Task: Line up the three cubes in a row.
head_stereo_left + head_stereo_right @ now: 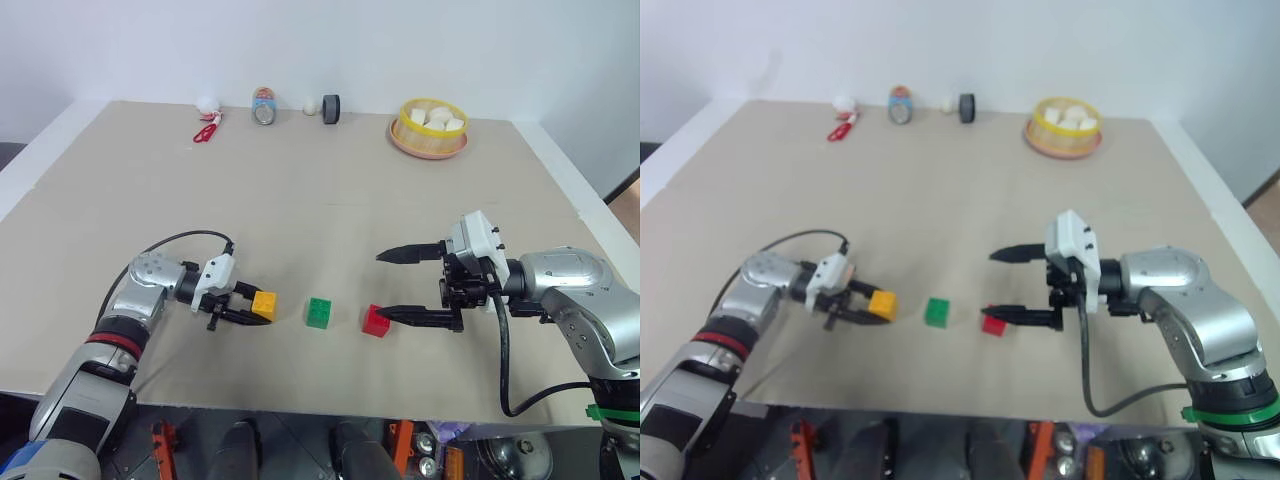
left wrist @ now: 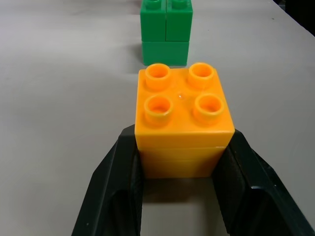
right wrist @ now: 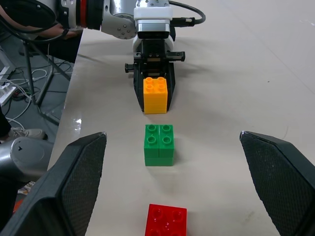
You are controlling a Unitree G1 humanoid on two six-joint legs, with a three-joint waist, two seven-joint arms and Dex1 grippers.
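Three cubes sit in a row near the table's point(image 1: 320, 200) front edge: orange-yellow cube point(image 1: 264, 304), green cube point(image 1: 319, 312), red cube point(image 1: 376, 321). The left gripper point(image 1: 243, 306) clamps the orange-yellow one on the tabletop. The right gripper point(image 1: 382, 285) hangs wide apart beside the red cube, holding nothing.

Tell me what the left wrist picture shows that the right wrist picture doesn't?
Left wrist view: a close look at the four studs on top of the orange-yellow cube, squeezed between the left end effector's black fingers.

Right wrist view: the red cube, nearest the camera, between the right end effector's wide-open fingers, plus the whole left end effector with its arm and cable, and the table's edge.

Both views: the orange-yellow cube gripped by the left end effector, the green cube next to it, and the beige table.
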